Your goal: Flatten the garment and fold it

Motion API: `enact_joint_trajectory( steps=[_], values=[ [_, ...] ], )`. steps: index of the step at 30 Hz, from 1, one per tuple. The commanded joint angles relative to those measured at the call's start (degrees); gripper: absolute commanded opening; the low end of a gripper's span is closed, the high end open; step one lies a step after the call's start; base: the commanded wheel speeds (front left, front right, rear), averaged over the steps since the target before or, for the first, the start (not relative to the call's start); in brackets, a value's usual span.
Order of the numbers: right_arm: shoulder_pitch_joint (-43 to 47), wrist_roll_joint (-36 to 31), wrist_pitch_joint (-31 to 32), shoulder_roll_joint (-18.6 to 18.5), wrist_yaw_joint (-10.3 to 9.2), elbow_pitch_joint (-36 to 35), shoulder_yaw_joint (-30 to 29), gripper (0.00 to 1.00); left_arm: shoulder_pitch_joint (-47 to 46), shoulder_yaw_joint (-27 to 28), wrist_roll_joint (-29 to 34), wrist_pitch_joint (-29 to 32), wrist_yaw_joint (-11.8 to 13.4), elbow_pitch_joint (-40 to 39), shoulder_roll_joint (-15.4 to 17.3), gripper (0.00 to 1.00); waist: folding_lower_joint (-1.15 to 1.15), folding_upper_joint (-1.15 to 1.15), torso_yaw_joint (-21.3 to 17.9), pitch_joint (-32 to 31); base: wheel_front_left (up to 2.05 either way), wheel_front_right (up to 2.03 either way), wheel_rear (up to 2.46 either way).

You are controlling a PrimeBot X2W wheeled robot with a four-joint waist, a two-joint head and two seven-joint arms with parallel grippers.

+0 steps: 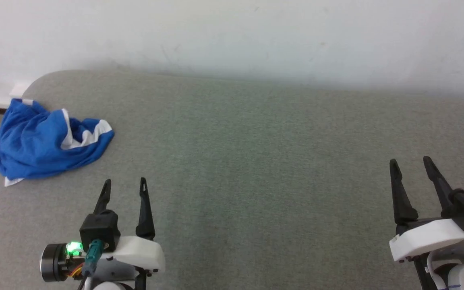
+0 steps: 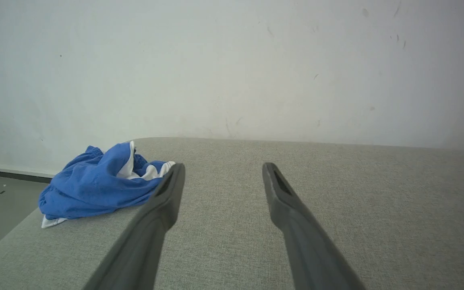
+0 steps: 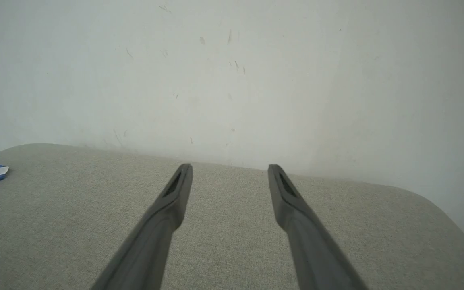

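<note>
**Crumpled shorts at the left corner, both grippers apart and empty**

In the head view you see the garment [image 1: 46, 145], bright blue shorts with white trim, lying in a bunched heap near the far left rounded corner of the grey fabric-covered surface [image 1: 256, 161]. Part of it reaches the surface's left edge, and white stripes show among the folds. Your left gripper [image 1: 125, 181] sits at the lower left, fingers spread and holding nothing. It is nearer to you than the heap and apart from it. Your right gripper [image 1: 410, 160] sits at the lower right, well apart from the shorts, fingers likewise spread and holding nothing. A pale wall [image 1: 232, 32] rises behind the surface. In the left wrist view the heap lies left of the left finger.
</note>
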Motion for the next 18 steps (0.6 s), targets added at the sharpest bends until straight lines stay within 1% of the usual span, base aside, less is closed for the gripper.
enact_joint_trajectory(
  steps=[1, 18],
  values=[
    [-0.01, 0.76, -0.69, 0.1, -0.04, -0.47, -0.53, 1.0, -1.35, -0.29, -0.03, -0.68, 0.87, -0.37, 0.31, 1.0, 0.0, -0.01, 1.55, 0.39, 0.0, 0.0, 0.0],
    [-0.02, 1.68, -2.73, 0.14, -0.06, -1.18, -2.53, 1.0, -2.21, 0.53, -0.32, -2.72, 3.88, -1.24, 0.44, 1.0, 0.0, -0.01, 7.58, 1.73, 0.0, 0.0, 0.0]
  ],
)
